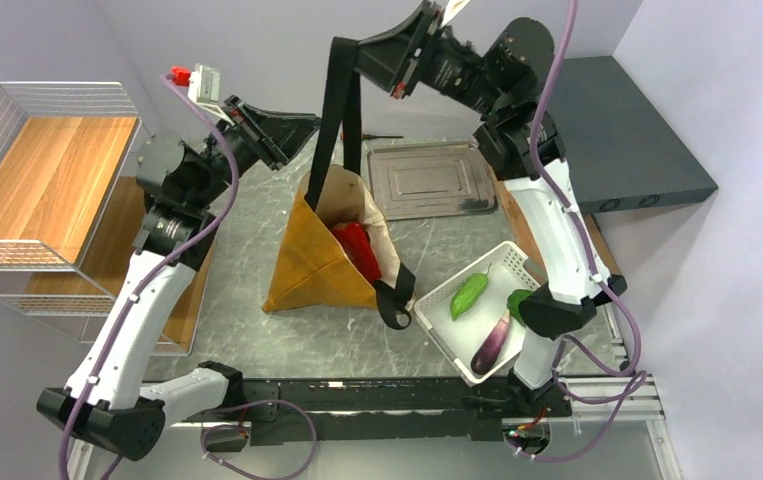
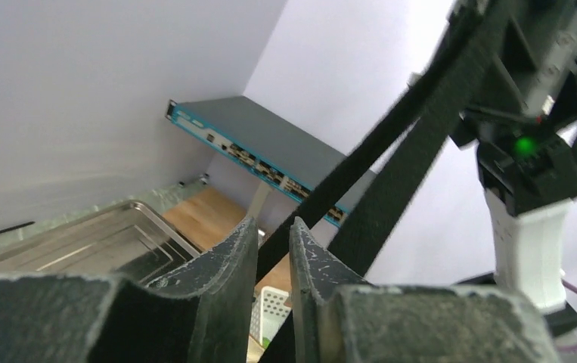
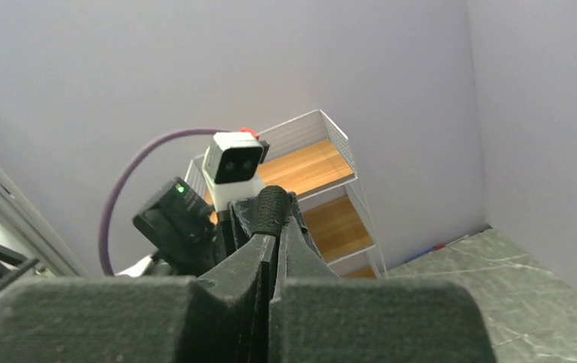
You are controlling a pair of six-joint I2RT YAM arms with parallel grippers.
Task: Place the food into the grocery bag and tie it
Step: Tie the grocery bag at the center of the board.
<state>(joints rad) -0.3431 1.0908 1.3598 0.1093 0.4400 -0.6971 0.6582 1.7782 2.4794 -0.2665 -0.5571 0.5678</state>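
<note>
The mustard grocery bag (image 1: 322, 262) sits mid-table, its mouth open with a red food item (image 1: 357, 248) inside. My right gripper (image 1: 349, 52) is raised high behind it, shut on one black strap (image 1: 337, 120) and holding it taut; the strap's fold shows at the fingertips (image 3: 271, 206). My left gripper (image 1: 309, 127) hovers just left of that strap, jaws a narrow gap apart (image 2: 274, 223), with the strap (image 2: 414, 144) running across close beyond them. The second strap (image 1: 397, 300) hangs slack from the bag's rim. A green pepper (image 1: 468, 295) and a purple oblong vegetable (image 1: 490, 343) lie in a white basket (image 1: 517, 262).
Behind the bag lies a metal tray (image 1: 427, 180). A wire shelf with wooden boards (image 1: 47, 170) stands at the left. A dark grey flat box (image 1: 637, 130) sits at the back right. Another green item (image 1: 519, 303) sits in the basket under the right arm.
</note>
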